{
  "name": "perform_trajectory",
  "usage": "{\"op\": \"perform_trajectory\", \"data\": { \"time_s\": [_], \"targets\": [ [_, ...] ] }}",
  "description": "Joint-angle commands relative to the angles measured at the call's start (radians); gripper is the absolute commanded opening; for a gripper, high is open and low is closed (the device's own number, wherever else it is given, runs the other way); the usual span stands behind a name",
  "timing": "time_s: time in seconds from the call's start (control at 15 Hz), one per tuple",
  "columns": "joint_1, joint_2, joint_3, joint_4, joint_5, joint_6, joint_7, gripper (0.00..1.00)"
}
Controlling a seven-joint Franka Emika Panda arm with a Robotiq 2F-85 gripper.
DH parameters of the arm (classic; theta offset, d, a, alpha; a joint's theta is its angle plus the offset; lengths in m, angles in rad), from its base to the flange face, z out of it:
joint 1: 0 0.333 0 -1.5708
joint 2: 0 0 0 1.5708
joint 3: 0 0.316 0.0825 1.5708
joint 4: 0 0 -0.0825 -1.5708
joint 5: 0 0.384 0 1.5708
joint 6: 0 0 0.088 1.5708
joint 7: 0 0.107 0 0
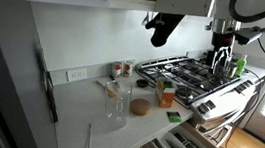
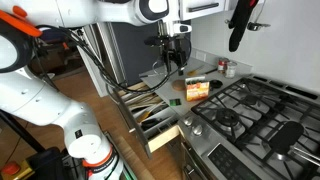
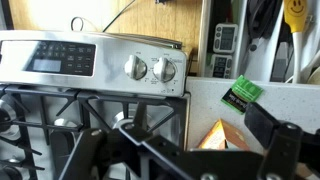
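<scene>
My gripper (image 3: pixel 196 128) is open and empty. In the wrist view an orange box (image 3: pixel 222 136) lies on the white counter below, between the two dark fingers. A green card (image 3: pixel 241 95) lies just beyond it. In both exterior views the gripper (image 1: pixel 222 54) (image 2: pixel 172 55) hangs well above the counter beside the stove, apart from the orange box (image 1: pixel 167 91) (image 2: pixel 197 90).
The gas stove (image 2: pixel 250 120) (image 3: pixel 70 60) with knobs (image 3: pixel 150 68) borders the counter. A drawer of utensils (image 2: pixel 150 112) stands open below. A glass (image 1: pixel 116 100), a brown round disc (image 1: pixel 141 107) and small jars (image 1: pixel 121 71) are on the counter. A black thing (image 1: pixel 163 27) hangs overhead.
</scene>
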Motion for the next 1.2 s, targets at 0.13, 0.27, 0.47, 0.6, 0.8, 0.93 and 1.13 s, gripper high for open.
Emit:
{"op": "perform_trajectory", "data": {
  "time_s": [0.13,0.27,0.47,0.6,0.8,0.93,1.13],
  "targets": [
    [0.018,0.001,-0.014,0.002,-0.005,-0.003,0.005,1.0],
    [0.018,0.001,-0.014,0.002,-0.005,-0.003,0.005,1.0],
    [0.018,0.001,-0.014,0.002,-0.005,-0.003,0.005,1.0],
    [0.018,0.001,-0.014,0.002,-0.005,-0.003,0.005,1.0],
    [0.043,0.029,0.01,0.036,0.019,0.003,0.029,1.0],
    [0.071,0.049,0.03,0.058,0.044,0.002,0.041,1.0],
    [0.112,0.085,0.07,0.088,0.087,-0.016,0.084,1.0]
  ]
}}
